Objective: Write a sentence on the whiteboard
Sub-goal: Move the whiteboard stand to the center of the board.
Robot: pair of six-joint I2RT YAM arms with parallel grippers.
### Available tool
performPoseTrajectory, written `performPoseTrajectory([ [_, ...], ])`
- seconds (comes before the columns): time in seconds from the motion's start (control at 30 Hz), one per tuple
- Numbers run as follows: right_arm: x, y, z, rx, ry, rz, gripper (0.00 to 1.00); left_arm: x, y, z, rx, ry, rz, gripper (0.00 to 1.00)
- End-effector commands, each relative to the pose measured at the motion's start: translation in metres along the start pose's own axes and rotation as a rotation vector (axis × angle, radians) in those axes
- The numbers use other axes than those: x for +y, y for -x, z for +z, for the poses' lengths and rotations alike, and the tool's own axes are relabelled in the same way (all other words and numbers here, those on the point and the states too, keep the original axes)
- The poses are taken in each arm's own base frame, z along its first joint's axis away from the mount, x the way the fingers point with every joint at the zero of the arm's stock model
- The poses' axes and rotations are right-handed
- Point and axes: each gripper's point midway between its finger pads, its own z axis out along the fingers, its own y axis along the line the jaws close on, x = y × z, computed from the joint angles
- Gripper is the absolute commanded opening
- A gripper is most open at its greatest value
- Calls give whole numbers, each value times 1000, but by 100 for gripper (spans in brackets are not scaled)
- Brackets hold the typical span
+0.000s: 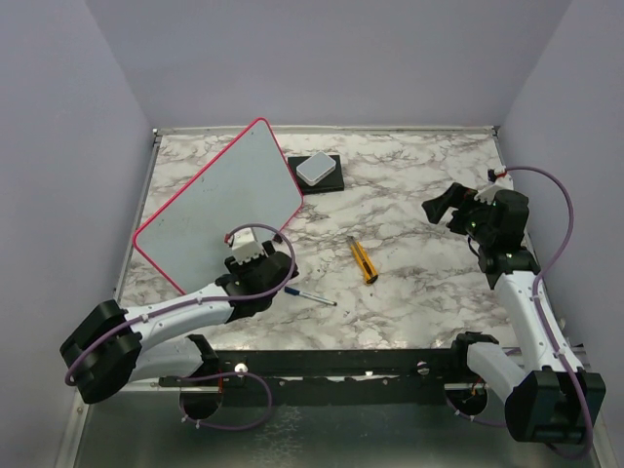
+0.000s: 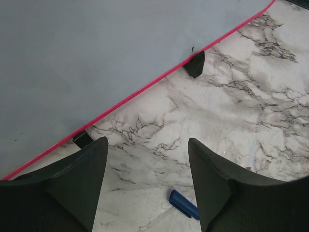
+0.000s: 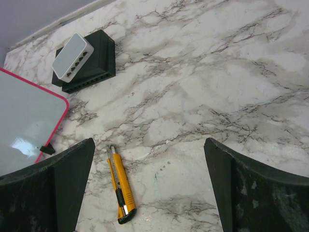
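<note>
The whiteboard point(image 1: 219, 200), pale grey with a thin red-pink frame, lies at the back left of the marble table. Its surface point(image 2: 96, 63) is blank, and no sentence shows on it. My left gripper point(image 1: 265, 271) hangs low over the table just off the board's near right edge. In the left wrist view its jaws point(image 2: 147, 141) stand apart over bare marble. The blue end of a marker point(image 2: 183, 204) lies on the table between them, close to the right finger. The marker's back end point(image 1: 312, 295) points right. My right gripper point(image 1: 444, 207) hovers open at mid-right, holding nothing point(image 3: 149, 140).
A yellow utility knife point(image 1: 364, 260) lies in the middle of the table point(image 3: 120, 191). A small grey block on a black tray point(image 1: 317, 171) sits behind the board's right corner. The board's black feet point(image 2: 195, 64) rest on the marble. Purple walls close in the sides.
</note>
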Motion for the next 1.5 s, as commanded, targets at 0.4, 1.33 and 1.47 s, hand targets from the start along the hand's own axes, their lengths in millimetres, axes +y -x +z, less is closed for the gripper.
performPoseTrajectory([
  [0.4, 3, -3, 3, 12, 20, -7, 99, 44, -16, 5, 22, 120, -67, 61],
  [1.33, 0, -9, 4, 24, 17, -5, 99, 87, -23, 24, -17, 307, 44, 28],
  [1.47, -1, -9, 5, 27, 15, -4, 99, 87, -21, 26, -18, 312, 45, 24],
])
